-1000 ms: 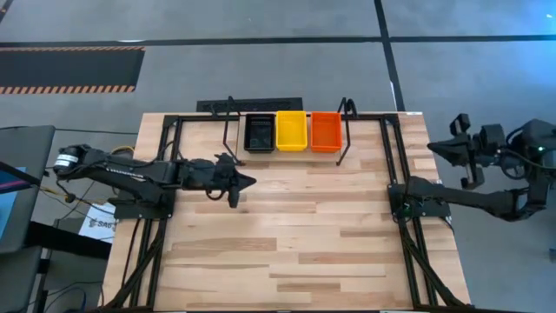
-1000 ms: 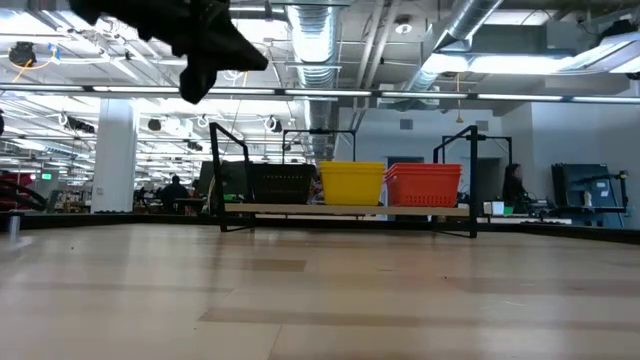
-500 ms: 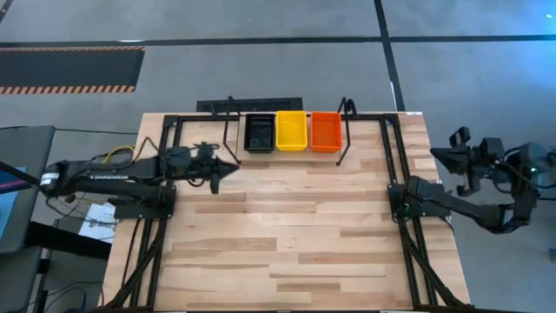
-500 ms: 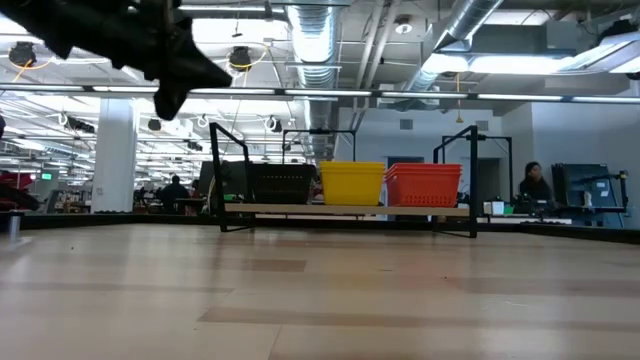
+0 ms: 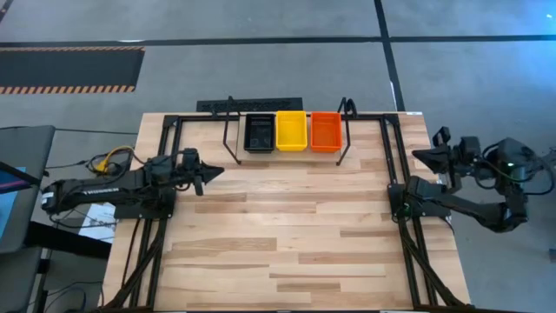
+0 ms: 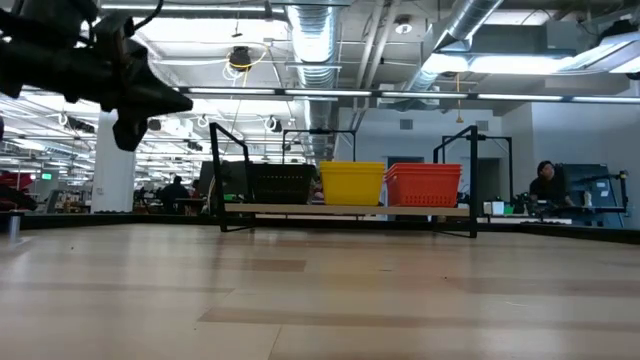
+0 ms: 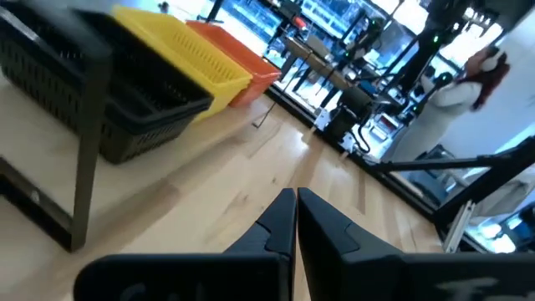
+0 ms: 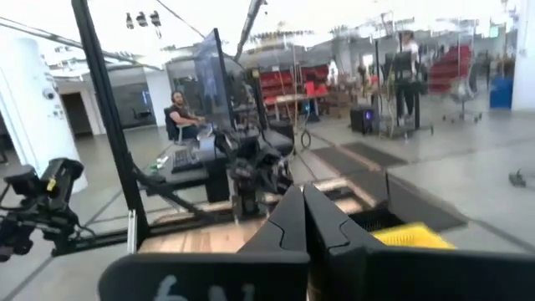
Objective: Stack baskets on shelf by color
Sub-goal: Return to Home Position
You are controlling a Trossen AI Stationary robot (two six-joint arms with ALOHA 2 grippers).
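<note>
the baskets sit on the shelf (image 5: 229, 132) at the far edge of the table (image 5: 295, 235), sorted by colour: the black stack (image 5: 259, 133) on the left, the yellow stack (image 5: 291, 130) in the middle, the red stack (image 5: 326, 130) on the right, with narrow gaps between them. i can't count the layers in any stack from these views. the shelf's two looped ends bracket the row, which i judge keeps the stacks from sliding off sideways. no basket lies loose on the table, so the sorting looks done to me.

the left gripper (image 5: 217, 170) hangs above the table's left side, close to the shelf's left end, fingers pressed together on nothing. the right gripper (image 5: 419, 156) is out past the table's right edge, also clenched and empty. keeping the right one that far off makes sense: it can't nudge the stacks while the arms park.
</note>
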